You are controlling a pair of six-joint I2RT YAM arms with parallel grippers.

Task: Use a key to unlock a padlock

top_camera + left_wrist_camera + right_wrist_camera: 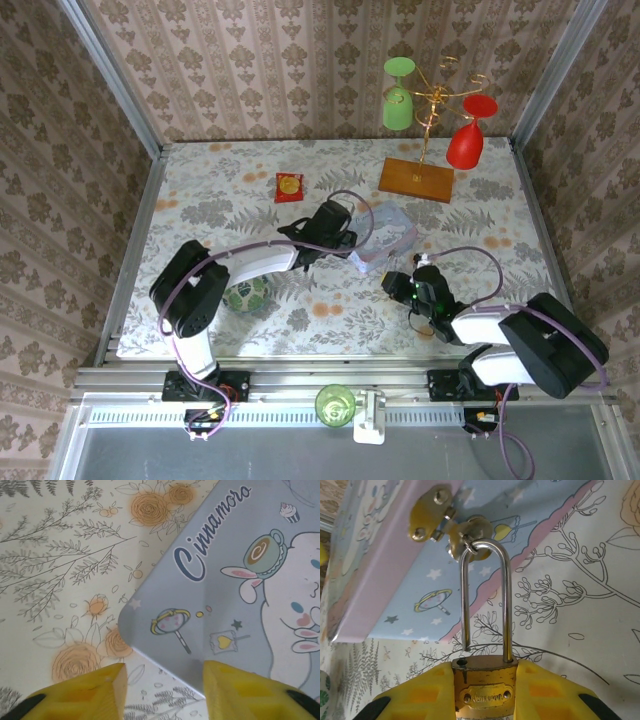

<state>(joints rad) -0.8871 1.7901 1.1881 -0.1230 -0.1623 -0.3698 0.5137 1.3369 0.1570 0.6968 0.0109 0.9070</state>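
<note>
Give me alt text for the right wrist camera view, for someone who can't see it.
The right claw grips the brass padlock, whose silver shackle loops through the gold clasp of a pale blue tin on floral cloth.

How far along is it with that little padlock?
Nearly done, it seems. The padlock is clamped in the right fingers, and one leg of its shackle looks lifted out of the body, so it appears unlocked. The left fingers stand open at a corner of the blue tin. Possibly left: slipping the shackle off the tin's brass hasp, which it passes through.
</note>
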